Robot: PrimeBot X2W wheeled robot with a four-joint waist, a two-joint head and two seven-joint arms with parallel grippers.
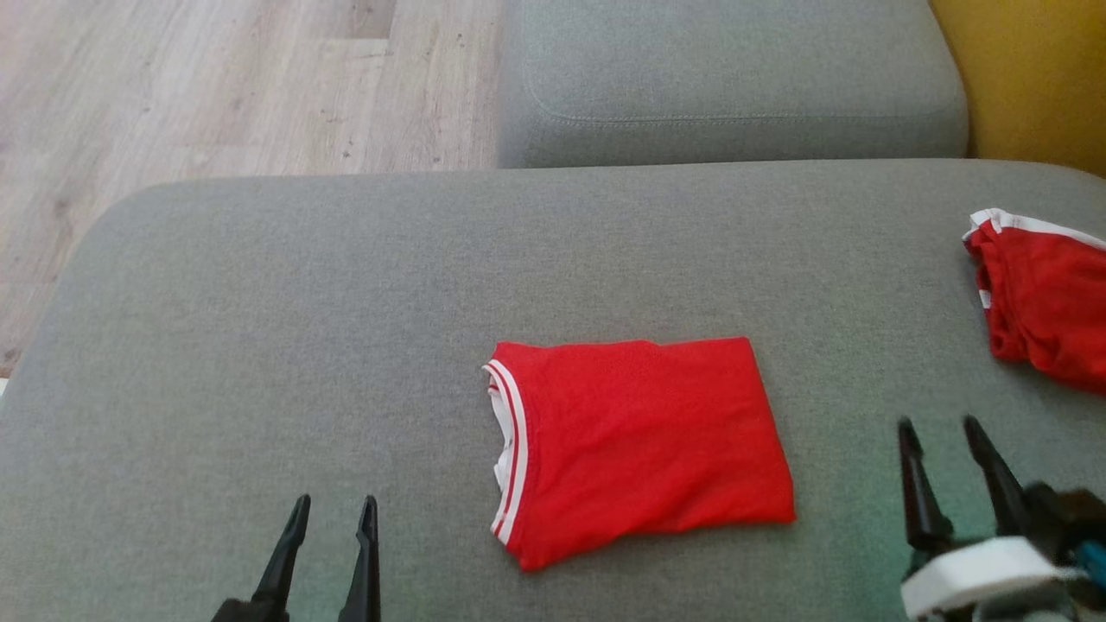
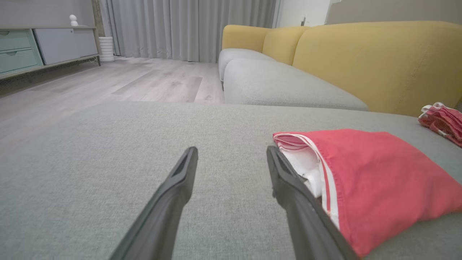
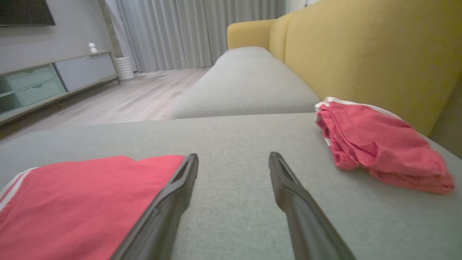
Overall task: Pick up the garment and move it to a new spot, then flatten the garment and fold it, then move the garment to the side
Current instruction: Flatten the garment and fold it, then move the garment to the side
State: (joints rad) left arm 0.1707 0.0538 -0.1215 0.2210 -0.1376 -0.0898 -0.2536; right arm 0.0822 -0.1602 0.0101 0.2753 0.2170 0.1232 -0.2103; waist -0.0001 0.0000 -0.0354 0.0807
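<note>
Flanking the folded garment (image 1: 644, 445) lying flat on the cushion (image 1: 346, 302); holding the left hand (image 1: 336, 501) apart and empty near its collar edge; holding the right hand (image 1: 937, 423) apart and empty off its opposite edge.

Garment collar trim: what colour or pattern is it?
Two white stripes with a red line between them on the trim; the head view shows it best.
</note>
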